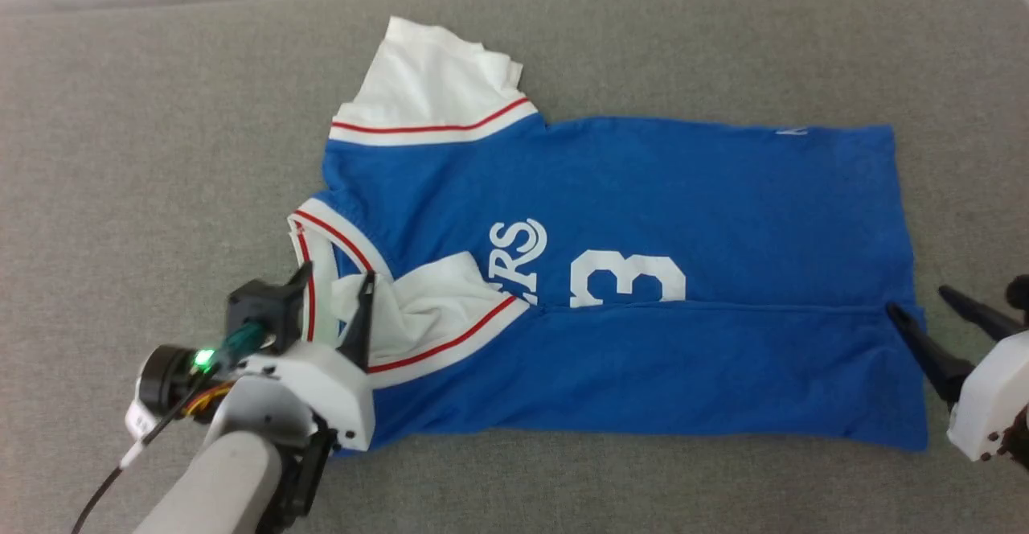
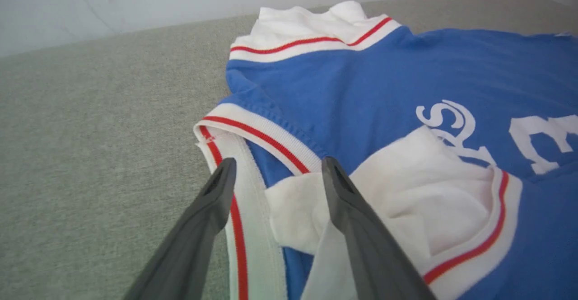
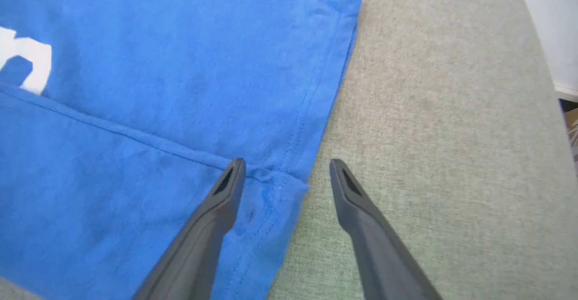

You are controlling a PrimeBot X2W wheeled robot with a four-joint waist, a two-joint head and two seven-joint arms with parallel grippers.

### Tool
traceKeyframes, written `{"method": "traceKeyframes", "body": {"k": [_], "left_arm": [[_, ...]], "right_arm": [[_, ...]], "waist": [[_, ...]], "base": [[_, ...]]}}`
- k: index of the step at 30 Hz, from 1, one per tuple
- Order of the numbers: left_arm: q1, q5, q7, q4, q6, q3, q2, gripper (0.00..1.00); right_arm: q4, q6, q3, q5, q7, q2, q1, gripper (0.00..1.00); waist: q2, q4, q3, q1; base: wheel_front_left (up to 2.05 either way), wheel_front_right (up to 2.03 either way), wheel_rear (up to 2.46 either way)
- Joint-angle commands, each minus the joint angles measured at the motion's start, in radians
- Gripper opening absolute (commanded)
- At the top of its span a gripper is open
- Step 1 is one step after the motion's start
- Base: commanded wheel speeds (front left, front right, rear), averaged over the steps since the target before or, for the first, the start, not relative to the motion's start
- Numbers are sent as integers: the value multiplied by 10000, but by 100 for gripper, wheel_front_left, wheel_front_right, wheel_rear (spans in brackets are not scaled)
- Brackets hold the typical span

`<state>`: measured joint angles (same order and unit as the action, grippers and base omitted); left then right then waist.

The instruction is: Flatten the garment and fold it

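Observation:
The royal-blue garment [image 1: 643, 196] lies sideways on the grey surface, neck to the left and hem to the right. Its near long side is folded over the front, so the fold edge cuts across the white lettering and number [image 1: 627, 277]. One white sleeve [image 1: 434, 75] sticks out at the far side; the other [image 1: 426, 309] lies folded on the front. My left gripper [image 1: 334, 281] is open over the red-striped collar [image 2: 253, 130] and the folded sleeve [image 2: 429, 200]. My right gripper [image 1: 924, 301] is open at the hem [image 3: 316, 110], one fingertip [image 3: 235, 173] over the fold's end, the other over bare surface.
The grey fabric surface [image 1: 120, 156] runs all round the shirt, with wide room to the left. A pale wall [image 2: 113, 2] stands behind its far edge. The surface's rounded right corner [image 3: 533, 42] lies beyond the hem.

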<state>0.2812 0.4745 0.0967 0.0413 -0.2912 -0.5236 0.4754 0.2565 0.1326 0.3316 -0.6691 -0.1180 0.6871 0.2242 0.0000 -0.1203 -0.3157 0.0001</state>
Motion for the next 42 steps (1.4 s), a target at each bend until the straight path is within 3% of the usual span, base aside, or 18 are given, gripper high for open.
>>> {"method": "traceKeyframes", "body": {"k": [1, 6, 10, 15, 21, 26, 35, 39, 42], "left_arm": [[-226, 58, -125, -86, -114, 107, 6, 100], [-1301, 266, -1075, -990, -892, 806, -12, 100], [-2319, 197, -2410, -1918, -1340, 1232, -140, 100], [-3633, -56, -3418, -2712, -1615, 1305, -588, 100], [-4984, -520, -3572, -2701, -1947, 1350, -1138, 100], [-5142, -597, -3435, -2359, -1776, 1386, -1075, 100], [-3613, -656, -566, -1508, -705, 573, 27, 100], [-3022, -407, 454, -1222, -324, 392, 175, 100], [-2779, -312, 1093, -1005, -271, 328, 283, 100]], "right_arm": [[-65, -19, -73, -81, 102, 7, -10, 100], [-642, -19, -1184, 1, 629, -212, -616, 100], [-1176, -19, -2691, 784, 1292, -1021, -1454, 100], [-2135, -19, -4509, 2111, 1813, -2798, -2852, 100], [-3175, -19, -5416, 3134, 1583, -4770, -4222, 100], [-3758, -19, -5578, 3687, 1298, -5352, -4625, 100], [-4276, -19, -5399, 3870, 892, -5353, -4528, 100], [-4233, -19, -5219, 3749, 828, -5251, -4394, 100], [-4130, -19, -5132, 3656, 830, -5144, -4303, 100]], "waist": [[0, -4, 278, -1], [0, 12, 929, -1], [0, 90, 1382, -1], [0, 223, 1783, -1], [0, 252, 2256, -1], [0, 257, 2510, -1], [0, 354, 2259, -1], [0, 292, 1940, -1], [0, 242, 1729, -1]], "base": [[0, 0, 0], [0, 0, 0], [0, 0, 0], [0, 0, 0], [0, 0, 0], [0, 0, 0], [0, 0, 0], [0, 0, 0], [0, 0, 0]]}}
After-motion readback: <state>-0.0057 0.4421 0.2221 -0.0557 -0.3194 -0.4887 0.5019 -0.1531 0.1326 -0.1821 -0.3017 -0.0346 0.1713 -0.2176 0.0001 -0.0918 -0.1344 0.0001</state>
